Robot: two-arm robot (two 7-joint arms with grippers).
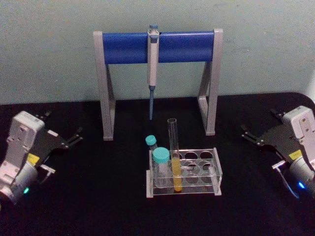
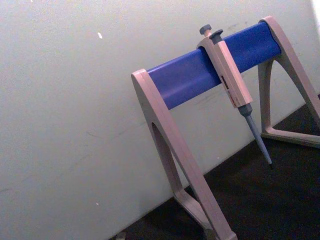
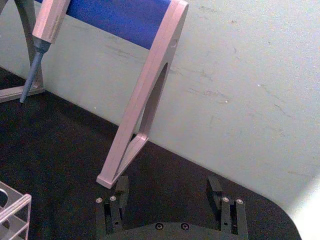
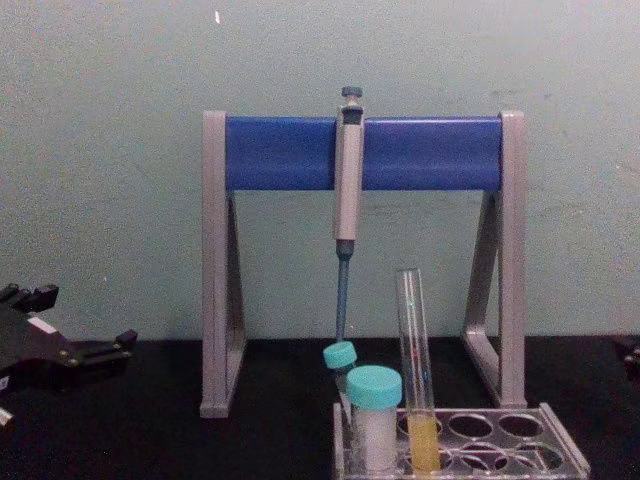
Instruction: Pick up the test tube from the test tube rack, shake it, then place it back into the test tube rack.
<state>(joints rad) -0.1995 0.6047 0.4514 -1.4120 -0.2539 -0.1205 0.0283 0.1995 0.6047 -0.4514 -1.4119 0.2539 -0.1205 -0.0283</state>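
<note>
**Opening step: pick-up not yet begun.** The test tube point(image 1: 174, 155) stands upright in the test tube rack point(image 1: 218, 172), toward the rack's left end. A teal-capped tube point(image 1: 161, 156) is just beside it on the left, and yellow-orange liquid fills the tube's lower part. The rack sits mid-worktop point(image 1: 98, 201), toward the front edge, ahead of the stand point(image 1: 128, 47) from which the pipette point(image 1: 152, 64) hangs.

I have the left gripper point(image 1: 63, 124) near the worktop's left edge and the right gripper point(image 1: 260, 123) near its right edge. Each is well apart from the rack and angled inward toward the back edge. Both have their fingers spread wide with nothing between them.

**Next move, as I judge it:** carry one gripper across to the bare glass above the rack's top plate and close gently on it. Then lift straight up, so the round bottom clears its hole without knocking the capped neighbour.
</note>
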